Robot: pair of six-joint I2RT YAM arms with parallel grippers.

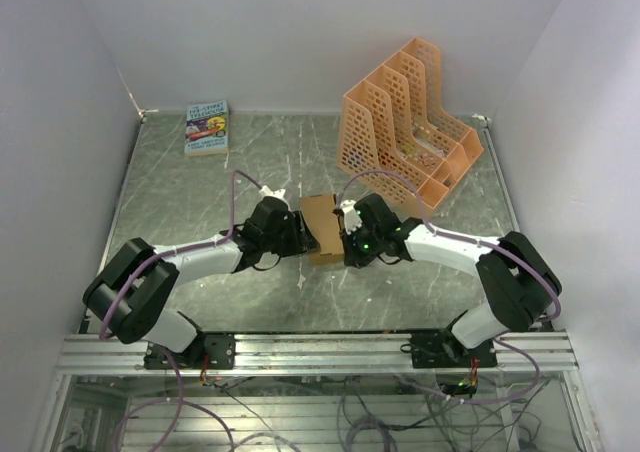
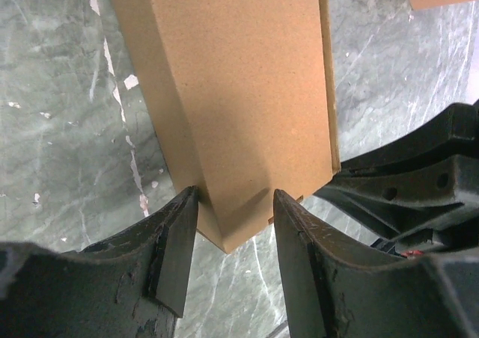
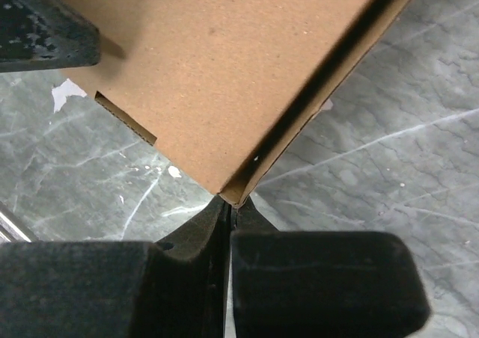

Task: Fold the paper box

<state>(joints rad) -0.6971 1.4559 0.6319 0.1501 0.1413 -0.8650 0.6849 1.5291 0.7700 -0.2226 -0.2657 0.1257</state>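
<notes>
The paper box (image 1: 322,227) is being handled mid-counter (image 1: 200,192), between both arms and well apart from the orange rack (image 1: 400,122). Its body is already being shown as a creased sleeve with a sharp long edge. One long side is looking open, so closing the flaps is judged to be left. The left gripper (image 2: 234,200) is being kept part-open astride a box corner, though whether it presses cannot be told. The right gripper (image 3: 230,203) is being held closed, its tips touching another corner.
</notes>
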